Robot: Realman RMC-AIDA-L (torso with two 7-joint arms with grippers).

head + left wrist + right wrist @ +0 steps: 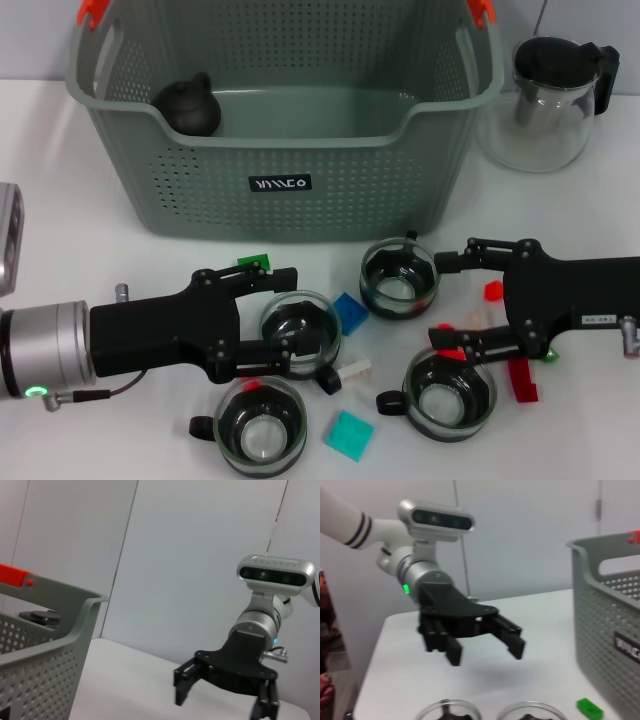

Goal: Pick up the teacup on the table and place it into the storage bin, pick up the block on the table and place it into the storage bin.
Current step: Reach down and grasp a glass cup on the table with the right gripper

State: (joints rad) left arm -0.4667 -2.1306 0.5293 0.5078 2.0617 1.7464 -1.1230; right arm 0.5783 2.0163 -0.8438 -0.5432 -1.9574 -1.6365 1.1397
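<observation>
1. The storage bin [280, 190] stands at the back of the white table [60, 200]; its upper rim and orange handle clips are cut off by the head view's top edge.
2. Inside the bin, on its left side, sits a dark rounded pot [188, 105], partly hidden behind the front wall.
3. 4 glass teacups lie in front of the bin: 1 [400, 278] nearest the bin, 1 [300, 330] under the left gripper's fingers, 1 [260, 428] at the front edge, cut off below, and 1 [448, 396] under the right gripper.
4. The left gripper [290, 315] is spread wide, fingers well above the teacup, not clamped on it.
5. The right gripper [445, 300] is also spread, holding nothing.
6. Blocks are scattered: green [254, 262], blue [350, 312], teal [349, 435], white [354, 370]; the red ones [522, 380] are partly covered by the right gripper.
7. A glass teapot [548, 100] stands right of the bin.
</observation>
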